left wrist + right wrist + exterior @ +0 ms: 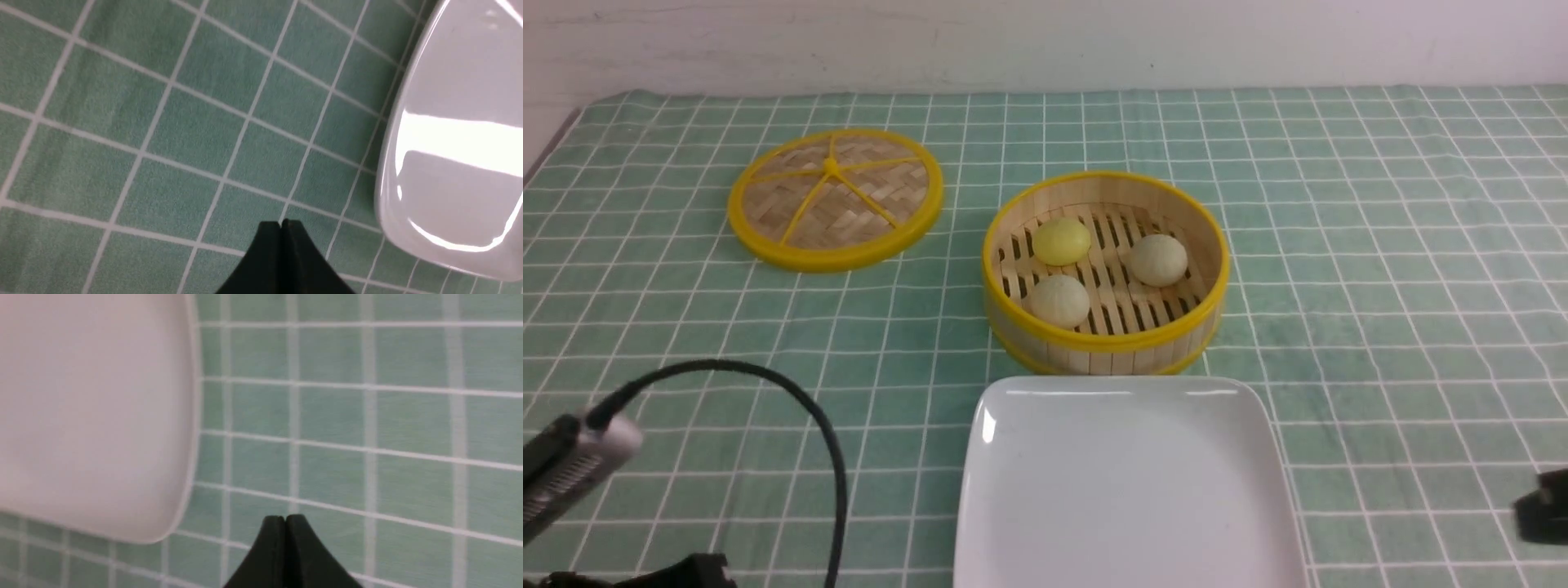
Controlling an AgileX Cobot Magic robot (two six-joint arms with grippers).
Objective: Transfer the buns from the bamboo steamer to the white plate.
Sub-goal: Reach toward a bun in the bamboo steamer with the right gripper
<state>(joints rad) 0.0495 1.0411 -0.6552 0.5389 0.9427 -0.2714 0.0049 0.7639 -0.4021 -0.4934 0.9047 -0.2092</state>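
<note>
The bamboo steamer (1205, 269) stands at the table's middle, holding three buns: a pale yellow one (1061, 240) at its back left, a cream one (1159, 260) on its right and a cream one (1059, 300) at its front left. Just in front of it lies the bare white plate (1125, 482), also visible in the left wrist view (461, 134) and the right wrist view (90, 412). My left gripper (281, 223) is shut with nothing in it, over cloth left of the plate. Right of the plate, my right gripper (284, 518) is likewise shut on nothing.
The flat woven steamer lid (835, 197) with yellow rim lies at the back left. A green checked cloth (1380, 269) covers the table. The left arm's camera and black cable (825, 441) show at the front left, and a bit of the right arm (1543, 506) at the right edge.
</note>
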